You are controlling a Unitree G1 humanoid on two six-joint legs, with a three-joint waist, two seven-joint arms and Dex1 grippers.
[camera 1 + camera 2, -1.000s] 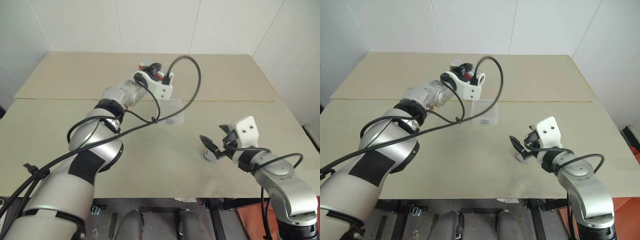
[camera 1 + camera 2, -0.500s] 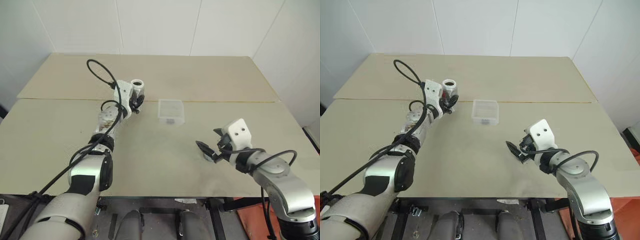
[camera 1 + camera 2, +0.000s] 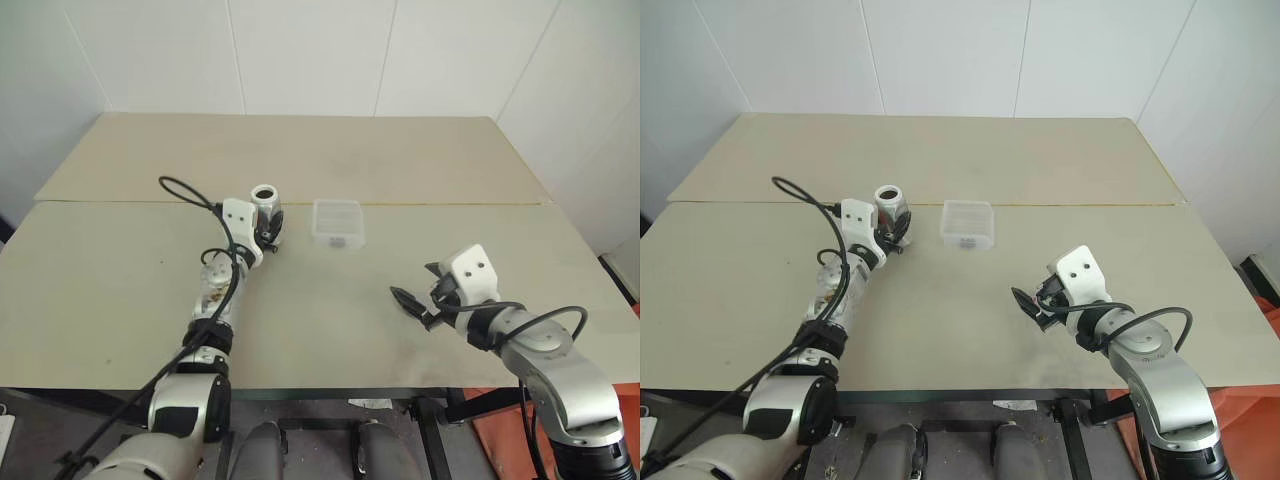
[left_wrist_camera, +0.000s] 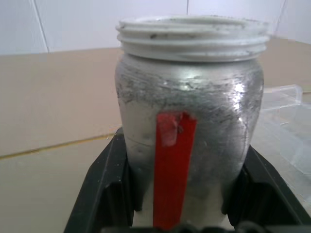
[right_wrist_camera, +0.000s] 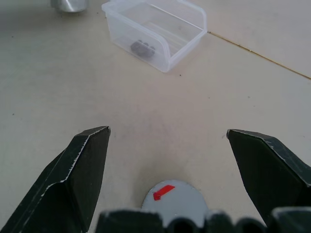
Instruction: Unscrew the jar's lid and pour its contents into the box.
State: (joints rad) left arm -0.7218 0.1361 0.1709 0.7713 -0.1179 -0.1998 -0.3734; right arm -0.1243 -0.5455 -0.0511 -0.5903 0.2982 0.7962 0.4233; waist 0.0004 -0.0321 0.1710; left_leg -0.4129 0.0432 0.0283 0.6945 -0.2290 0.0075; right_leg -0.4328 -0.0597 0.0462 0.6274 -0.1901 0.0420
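Silvery and uncapped, the jar (image 4: 189,121) stands upright, clamped tight between the two black fingers of the left pincer (image 3: 268,225), just to the left of the clear plastic box (image 3: 336,221), where small dark contents (image 5: 142,47) lie. The right pincer (image 5: 180,179) gapes wide with nothing gripped; the grey lid (image 5: 176,198) lies flat on the beige worktop (image 3: 320,300) between its fingers. White tiled walls (image 3: 320,50) stand behind.
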